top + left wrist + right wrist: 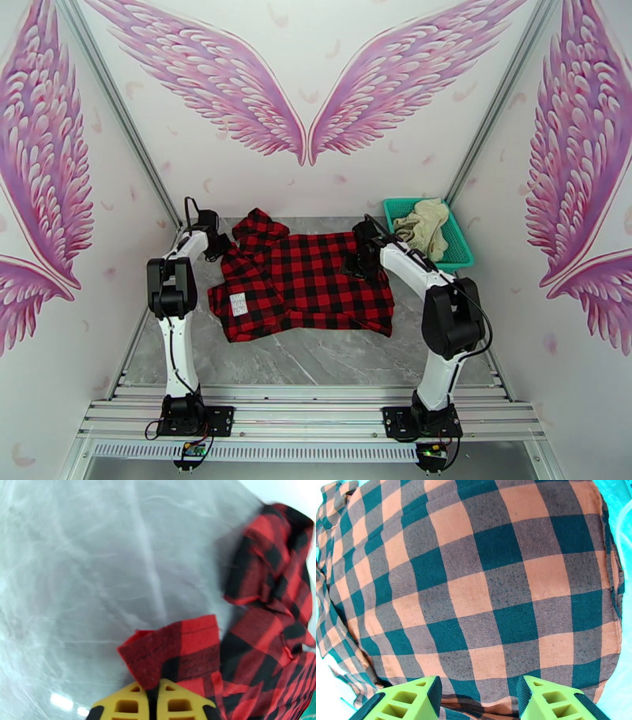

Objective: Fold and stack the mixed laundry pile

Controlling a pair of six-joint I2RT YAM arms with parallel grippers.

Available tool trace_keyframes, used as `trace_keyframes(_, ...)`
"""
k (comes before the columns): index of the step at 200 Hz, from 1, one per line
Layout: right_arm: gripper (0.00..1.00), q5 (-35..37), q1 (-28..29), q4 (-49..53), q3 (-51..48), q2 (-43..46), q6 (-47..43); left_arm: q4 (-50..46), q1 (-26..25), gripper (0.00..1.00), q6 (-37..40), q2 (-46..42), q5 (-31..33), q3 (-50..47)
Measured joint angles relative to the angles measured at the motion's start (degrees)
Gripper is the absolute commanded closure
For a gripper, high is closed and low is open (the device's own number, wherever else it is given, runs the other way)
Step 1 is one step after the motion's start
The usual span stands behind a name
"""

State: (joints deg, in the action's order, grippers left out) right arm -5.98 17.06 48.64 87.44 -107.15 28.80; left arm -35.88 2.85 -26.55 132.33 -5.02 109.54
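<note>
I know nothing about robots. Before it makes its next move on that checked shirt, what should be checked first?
1. Left gripper grips the checked shirt: ok, fingers shut on a cloth edge.
2. Right gripper grips it too: not ok, fingers apart above the cloth.
3. Shirt lies flat: not ok, its left side is bunched.
4. Cream garment out of the way: ok, in the teal basket.
5. Room to fold: ok, bare table in front of the shirt.
</note>
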Motion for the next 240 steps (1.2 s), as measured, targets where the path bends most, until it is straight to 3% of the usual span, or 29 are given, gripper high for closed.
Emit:
trace_keyframes(58,0.43,0.4,0.0,-0.1,-2.2,3.2,-0.2,1.8,-2.6,1.00,3.3,-22.8,-3.2,-10.4)
trace_keyframes(78,0.43,1.2,-0.1,-0.1,-4.3,4.8,-0.2,2.0,-6.1,1.00,4.2,-30.8,-5.8,-12.7)
trace_keyframes(106,0.42,2.1,-1.6,0.0,-8.3,8.6,-0.1,2.4,-17.4,1.00,5.5,-39.4,-9.7,-16.9)
trace_keyframes(134,0.41,3.4,-6.8,1.0,-12.7,15.2,-0.1,3.1,-31.2,1.00,5.6,-46.3,-14.0,-23.5)
trace_keyframes(160,0.42,4.3,-11.7,1.7,-15.4,20.7,-0.2,4.4,-40.0,1.00,4.2,-49.2,-18.4,-27.3)
trace_keyframes(174,0.41,4.5,-12.9,1.7,-16.6,22.3,-0.3,5.6,-44.3,0.90,3.9,-49.1,-21.7,-28.6)
trace_keyframes(192,0.41,4.5,-13.2,1.7,-18.4,23.1,-0.3,6.4,-49.4,0.54,4.0,-47.8,-25.6,-29.4)
trace_keyframes(204,0.42,4.4,-13.2,1.7,-19.4,23.1,-0.3,7.2,-51.5,0.42,4.0,-47.0,-27.6,-30.0)
trace_keyframes(223,0.42,3.9,-13.2,1.7,-20.7,23.1,-0.3,7.8,-51.4,0.34,4.2,-46.9,-27.8,-31.3)
trace_keyframes(240,0.42,3.2,-13.0,1.7,-21.1,23.1,-0.1,7.8,-48.8,0.34,3.9,-46.9,-26.2,-32.3)
